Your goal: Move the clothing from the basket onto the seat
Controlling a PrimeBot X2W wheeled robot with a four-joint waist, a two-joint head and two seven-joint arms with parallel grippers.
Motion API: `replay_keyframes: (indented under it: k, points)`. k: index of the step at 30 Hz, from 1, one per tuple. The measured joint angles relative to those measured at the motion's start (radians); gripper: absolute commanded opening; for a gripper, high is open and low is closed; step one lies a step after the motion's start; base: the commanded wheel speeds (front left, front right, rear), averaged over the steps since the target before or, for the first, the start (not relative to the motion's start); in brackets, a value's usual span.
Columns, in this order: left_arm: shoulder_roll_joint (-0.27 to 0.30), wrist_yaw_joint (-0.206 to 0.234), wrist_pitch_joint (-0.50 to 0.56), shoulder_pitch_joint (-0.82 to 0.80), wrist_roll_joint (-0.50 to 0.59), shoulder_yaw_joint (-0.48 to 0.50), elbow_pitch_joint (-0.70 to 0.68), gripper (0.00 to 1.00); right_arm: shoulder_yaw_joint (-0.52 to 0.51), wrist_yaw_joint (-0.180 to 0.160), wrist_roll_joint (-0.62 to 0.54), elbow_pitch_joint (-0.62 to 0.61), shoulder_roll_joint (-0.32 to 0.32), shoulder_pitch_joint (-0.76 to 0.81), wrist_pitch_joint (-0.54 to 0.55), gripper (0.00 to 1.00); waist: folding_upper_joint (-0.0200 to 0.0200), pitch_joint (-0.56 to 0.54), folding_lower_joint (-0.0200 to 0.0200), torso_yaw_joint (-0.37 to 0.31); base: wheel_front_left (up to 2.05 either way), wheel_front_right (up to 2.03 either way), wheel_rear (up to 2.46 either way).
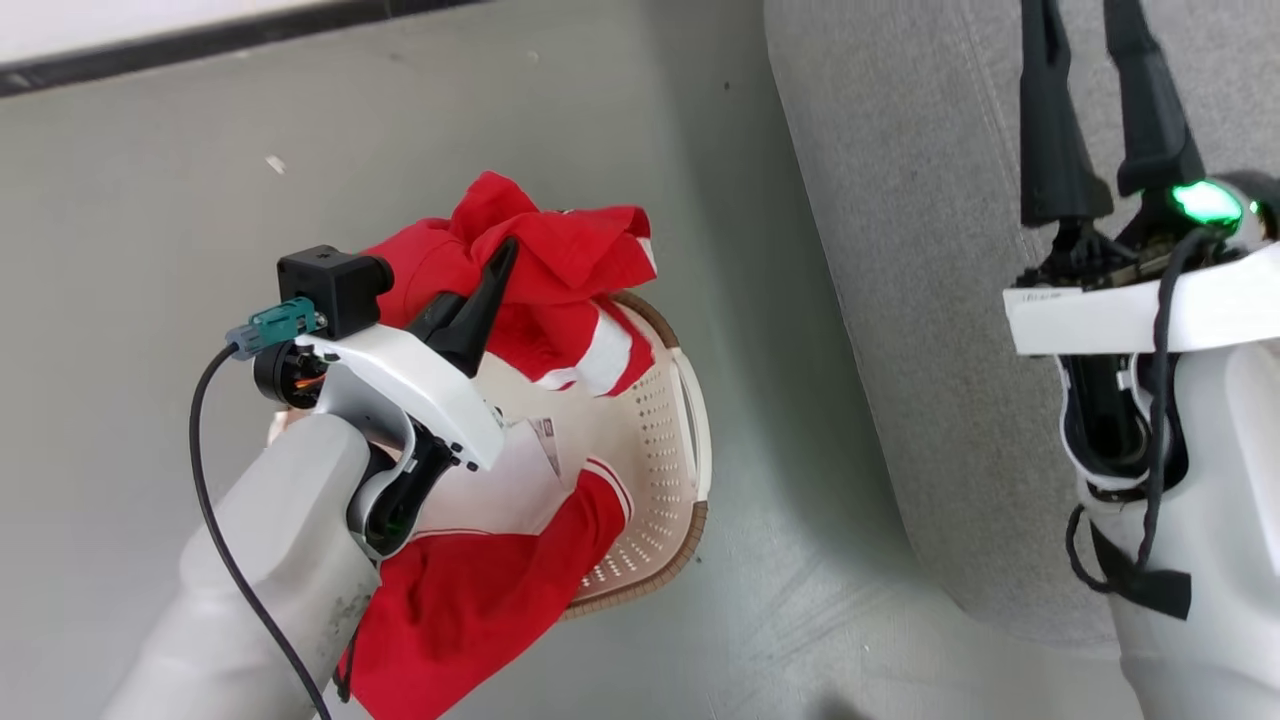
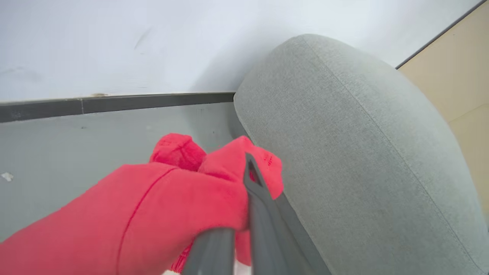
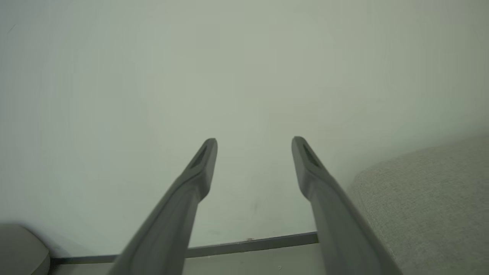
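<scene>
In the head view, at 9 o'clock, the left gripper (image 1: 505, 258) was clamped shut on a bunch of red clothing (image 1: 560, 250) with white stripes, raised above the basket (image 1: 655, 440). The cloth's long axis ran from about 10 o'clock, over the basket's far side, to its white-banded end at the right. The cream basket stood on the grey floor (image 1: 150, 200), mouth upward, with a paper label (image 1: 545, 440) showing inside. The grey seat (image 1: 900, 300) lay at 3 o'clock of the basket, apart from it, and no clothing lay on the part in view. At 2 o'clock the right gripper (image 3: 255, 142) held its fingers apart, empty. The task looked partly done: the garment was grasped and lifted, but the carry toward 3 o'clock and the release were not yet made.
</scene>
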Motion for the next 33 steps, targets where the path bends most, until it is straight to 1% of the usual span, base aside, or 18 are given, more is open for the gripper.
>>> replay_keyframes:
  k: [8,11,15,18,26,33]
  points:
    - [0.057,0.000,-0.024,0.011,0.024,-0.025,-0.079,0.00,0.002,0.000,-0.022,0.032,-0.001,0.051,0.000,1.00,0.0000,-0.089,0.0000,0.033,0.00,0.00,0.00]
    - [0.063,0.000,-0.031,0.011,0.025,-0.026,-0.115,0.00,0.006,0.000,-0.029,0.048,-0.001,0.077,0.000,1.00,0.0000,-0.134,0.0000,0.048,0.00,0.00,0.00]
    - [0.074,0.000,-0.031,0.011,0.025,-0.026,-0.137,0.00,0.048,0.000,-0.029,0.056,-0.003,0.109,0.000,1.00,0.0000,-0.178,0.0000,0.062,0.00,0.00,0.00]
    - [0.086,0.000,-0.031,0.011,0.027,-0.026,-0.155,0.00,0.055,0.000,-0.021,0.068,-0.004,0.132,0.000,1.00,0.0000,-0.211,0.0000,0.071,0.00,0.00,0.00]
    - [0.086,0.000,-0.016,0.007,0.041,-0.032,-0.196,0.00,0.067,0.000,-0.019,0.092,-0.004,0.190,0.000,1.00,0.0000,-0.293,0.0000,0.092,0.00,0.00,0.00]
    - [0.075,0.000,-0.006,-0.010,0.038,-0.031,-0.224,0.00,0.132,0.000,-0.037,0.134,-0.005,0.242,0.000,1.00,0.0000,-0.355,0.0000,0.109,0.00,0.00,0.00]
